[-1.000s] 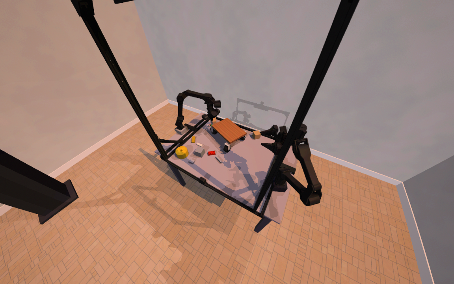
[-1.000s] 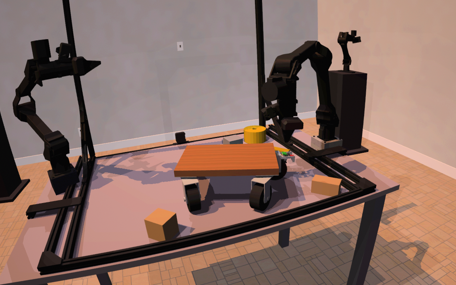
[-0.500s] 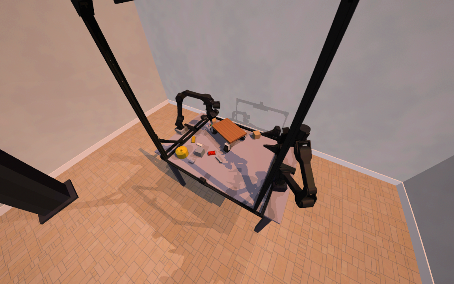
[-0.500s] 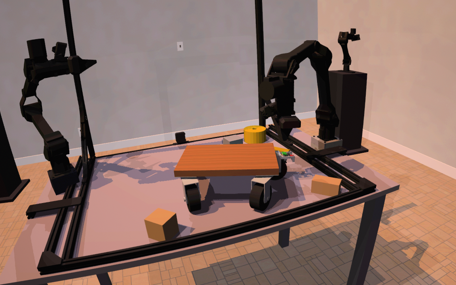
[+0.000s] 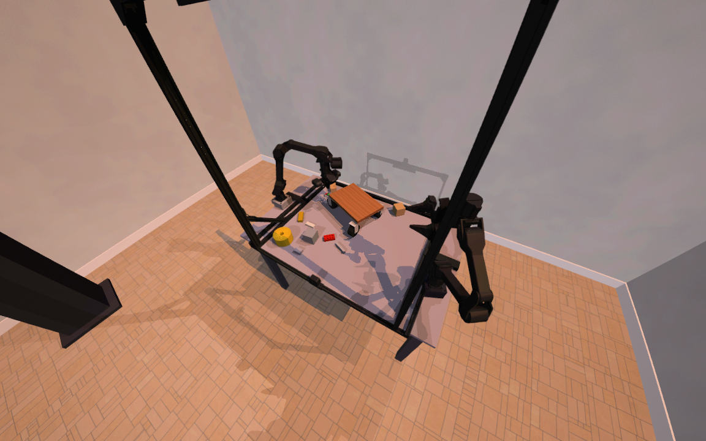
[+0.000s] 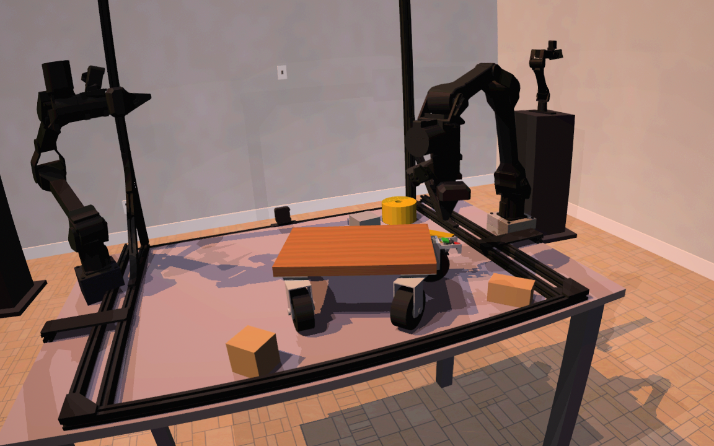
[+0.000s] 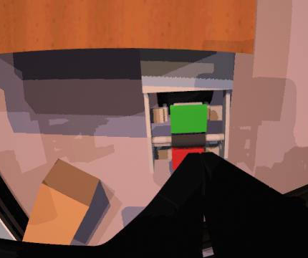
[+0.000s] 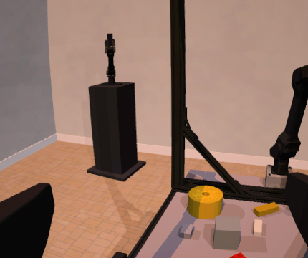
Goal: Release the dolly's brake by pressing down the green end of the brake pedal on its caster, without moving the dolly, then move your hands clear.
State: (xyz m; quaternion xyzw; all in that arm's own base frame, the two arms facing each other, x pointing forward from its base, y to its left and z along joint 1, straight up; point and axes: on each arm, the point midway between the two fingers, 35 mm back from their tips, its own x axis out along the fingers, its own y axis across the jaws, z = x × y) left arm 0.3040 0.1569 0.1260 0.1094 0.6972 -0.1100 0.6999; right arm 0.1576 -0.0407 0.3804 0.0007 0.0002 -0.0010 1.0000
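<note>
The dolly [image 6: 357,249] has an orange wooden deck and black casters and stands on the table; it also shows in the top view [image 5: 355,201]. In the left wrist view the brake pedal sits on the caster bracket under the deck edge, green end [image 7: 188,119] farther from me and red end [image 7: 188,155] nearer. My left gripper [image 7: 199,164] [image 6: 448,213] is shut and empty, its tip just above the red end, short of the green end. It hangs beside the dolly's corner. My right gripper [image 6: 140,98] is open and empty, raised high, far from the dolly.
An orange block [image 7: 61,206] lies near the left gripper by the black frame rail. Another orange cube [image 6: 252,349] sits at the table's front. Black frame posts stand at the corners.
</note>
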